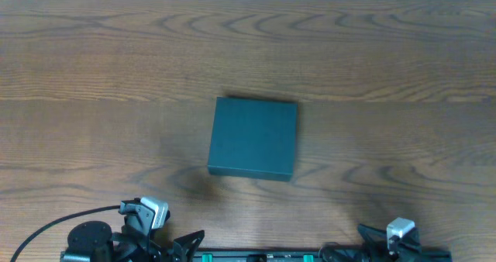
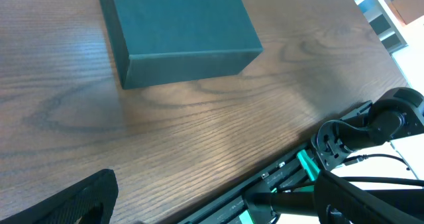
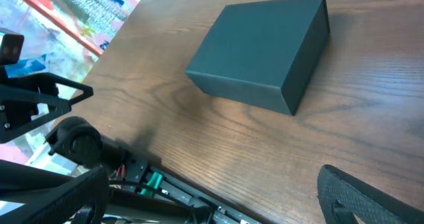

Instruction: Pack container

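Container (image 1: 253, 138) rests on the largest thing in view, the wood-grain bench (image 1: 93, 68), which fills the overhead picture from its far edge to the near edge where the arms are mounted. The box is dark teal-green, square and matte. It lies flat about midway between the left and right edges of the bench and roughly midway between the far and near edges, turned very slightly off the line of the grain. Its lid is down and its top is smooth. In the left wrist view its near side wall (image 2: 192, 66) meets the wood along a straight shadowed line.

Both arms are low along the near edge, well apart from the box. The left arm (image 1: 85, 239) is close to the near left corner, with a black cable (image 1: 46, 225) curving away from it toward the left edge. The right arm (image 1: 403, 243) is farther along the same edge toward the right.

The left gripper (image 1: 184, 243) touches nothing. Two dark fingers show in its wrist picture, so I can tell it is parted wide. The right gripper (image 1: 378, 237) also touches nothing, and with both dark fingers (image 3: 364, 197) in view its opening is seen to be wide too.
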